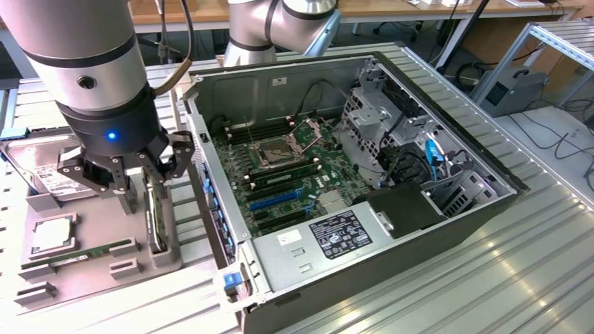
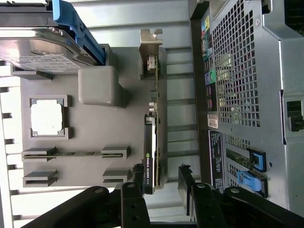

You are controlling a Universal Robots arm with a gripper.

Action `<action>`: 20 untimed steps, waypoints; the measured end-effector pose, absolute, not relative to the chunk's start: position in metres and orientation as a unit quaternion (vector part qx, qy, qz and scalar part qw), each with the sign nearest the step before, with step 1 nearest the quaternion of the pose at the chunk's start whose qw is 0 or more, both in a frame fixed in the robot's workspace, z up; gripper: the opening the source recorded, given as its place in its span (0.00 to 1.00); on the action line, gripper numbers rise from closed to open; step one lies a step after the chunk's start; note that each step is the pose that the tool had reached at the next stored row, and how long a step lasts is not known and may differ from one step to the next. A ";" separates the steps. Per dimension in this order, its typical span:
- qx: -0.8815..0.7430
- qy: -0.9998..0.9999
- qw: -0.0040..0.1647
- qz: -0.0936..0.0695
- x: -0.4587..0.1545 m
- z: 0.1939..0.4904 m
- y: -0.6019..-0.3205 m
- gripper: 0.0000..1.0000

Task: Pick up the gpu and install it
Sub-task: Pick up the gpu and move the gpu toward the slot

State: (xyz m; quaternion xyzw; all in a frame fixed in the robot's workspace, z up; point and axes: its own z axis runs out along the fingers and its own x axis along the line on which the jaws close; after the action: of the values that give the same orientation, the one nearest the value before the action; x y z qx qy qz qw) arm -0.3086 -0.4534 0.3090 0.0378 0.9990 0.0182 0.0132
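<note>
Gpu [image 2: 151, 142] on edge, long axis parallel to the case [image 2: 247, 71], bracket [image 2: 151, 40] away from part-open hand [image 2: 160, 168].

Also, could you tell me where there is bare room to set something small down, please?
The slatted table on the exterior view's right of the computer case is bare. So is the tray between the CPU and the gpu. It is crowded inside the case and where the open fingers straddle the gpu.
</note>
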 end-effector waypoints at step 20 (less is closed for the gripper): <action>0.038 0.999 0.013 0.018 -0.309 0.305 -0.451 0.42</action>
State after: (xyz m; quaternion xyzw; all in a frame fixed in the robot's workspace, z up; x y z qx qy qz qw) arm -0.3086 -0.4514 0.3048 0.0379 0.9990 0.0182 0.0132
